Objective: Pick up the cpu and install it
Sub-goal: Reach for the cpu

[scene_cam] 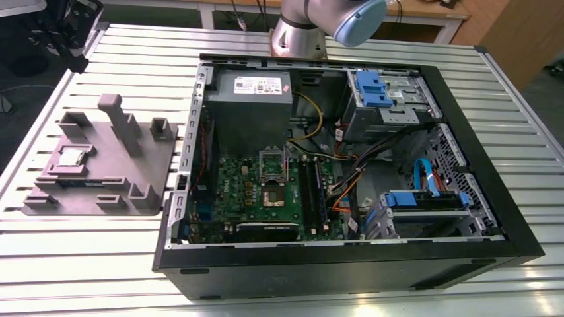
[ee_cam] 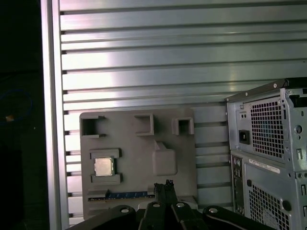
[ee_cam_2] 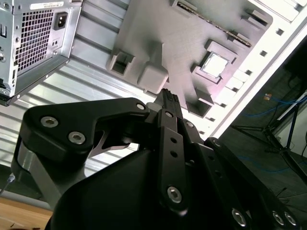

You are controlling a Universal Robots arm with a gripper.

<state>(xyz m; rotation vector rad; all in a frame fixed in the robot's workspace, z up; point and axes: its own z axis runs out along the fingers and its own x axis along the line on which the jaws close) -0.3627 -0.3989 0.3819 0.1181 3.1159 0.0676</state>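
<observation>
Your work surface is a ribbed aluminium table, its slats running between the exterior view's left and right and catching bright glare; beyond its far edge stands a wooden desk on a pale frame. Past the table's edge at the exterior view's left the floor is dark; in the second wrist view you see black stand legs there, a blue cable near them.

Silver-grey cpu, grey tray
</observation>
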